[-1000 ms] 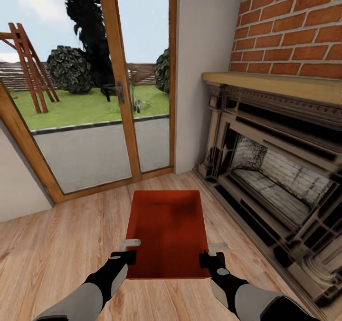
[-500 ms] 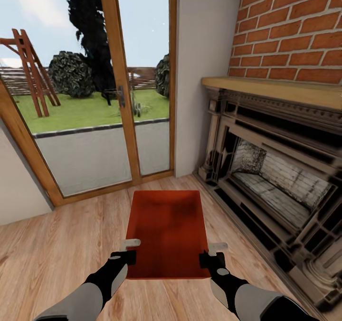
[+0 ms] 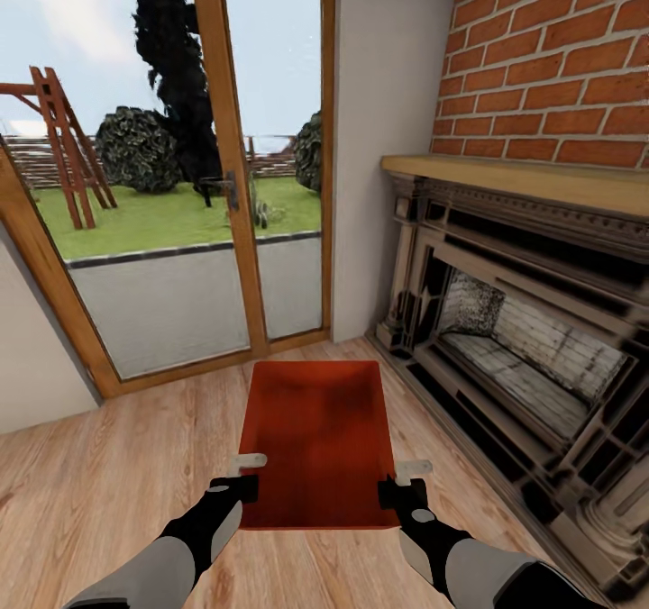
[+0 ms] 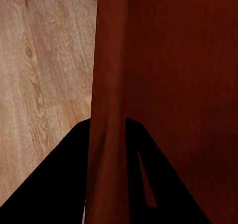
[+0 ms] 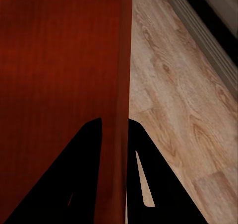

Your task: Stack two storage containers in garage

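I hold one orange-red storage container [image 3: 315,438] out in front of me, above the light wood plank floor [image 3: 108,483] of the living room. My left gripper [image 3: 243,476] is shut on its left wall [image 4: 106,85]. My right gripper [image 3: 403,481] is shut on its right wall [image 5: 121,60]. In each wrist view the thin wall runs between the two dark fingers [image 4: 59,174] [image 5: 74,174]. The container's inside looks empty. The second container, the garage and its concrete floor are out of view.
A wood-framed glass door [image 3: 225,186] stands ahead, with lawn and bushes beyond it. A dark ornate fireplace [image 3: 523,348] under a red brick wall [image 3: 550,59] lines the right side. A white wall corner [image 3: 379,140] stands between them.
The whole picture has shifted a little, so the camera has moved: door and fireplace sit slightly lower. Container and both grippers keep their places in the view.
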`<state>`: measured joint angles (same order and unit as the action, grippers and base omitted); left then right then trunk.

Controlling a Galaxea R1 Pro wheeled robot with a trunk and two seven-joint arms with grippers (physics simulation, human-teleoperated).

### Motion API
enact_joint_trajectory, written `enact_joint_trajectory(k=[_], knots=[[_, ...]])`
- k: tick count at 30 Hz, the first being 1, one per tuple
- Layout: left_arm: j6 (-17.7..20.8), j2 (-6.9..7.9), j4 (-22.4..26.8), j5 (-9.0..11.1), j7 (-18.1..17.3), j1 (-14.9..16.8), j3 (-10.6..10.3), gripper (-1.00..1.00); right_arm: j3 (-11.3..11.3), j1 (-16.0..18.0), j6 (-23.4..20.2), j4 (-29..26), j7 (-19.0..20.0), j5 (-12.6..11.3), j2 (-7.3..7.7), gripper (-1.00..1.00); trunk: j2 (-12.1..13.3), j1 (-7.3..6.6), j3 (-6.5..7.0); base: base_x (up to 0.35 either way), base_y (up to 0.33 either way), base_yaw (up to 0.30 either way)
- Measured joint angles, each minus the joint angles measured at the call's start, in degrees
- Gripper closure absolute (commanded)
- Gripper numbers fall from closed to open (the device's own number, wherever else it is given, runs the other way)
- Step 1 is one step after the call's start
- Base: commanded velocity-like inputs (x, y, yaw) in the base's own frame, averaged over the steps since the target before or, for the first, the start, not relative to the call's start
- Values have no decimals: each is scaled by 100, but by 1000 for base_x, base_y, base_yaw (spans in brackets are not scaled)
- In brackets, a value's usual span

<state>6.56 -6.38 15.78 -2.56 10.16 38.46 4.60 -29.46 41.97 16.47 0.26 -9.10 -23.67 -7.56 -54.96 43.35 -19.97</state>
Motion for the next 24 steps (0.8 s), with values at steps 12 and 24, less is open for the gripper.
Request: enact_joint_trajectory(k=[12, 24], knots=[[2, 0, -5, -14, -10, -1, 14, 100, -8, 0, 0, 6, 9, -17, 0, 100, 0, 0, 110, 0, 0, 0], [1, 0, -1, -18, -12, -6, 20, 100, -14, -1, -1, 8, 12, -22, 0, 100, 0, 0, 221, 0, 0, 0]])
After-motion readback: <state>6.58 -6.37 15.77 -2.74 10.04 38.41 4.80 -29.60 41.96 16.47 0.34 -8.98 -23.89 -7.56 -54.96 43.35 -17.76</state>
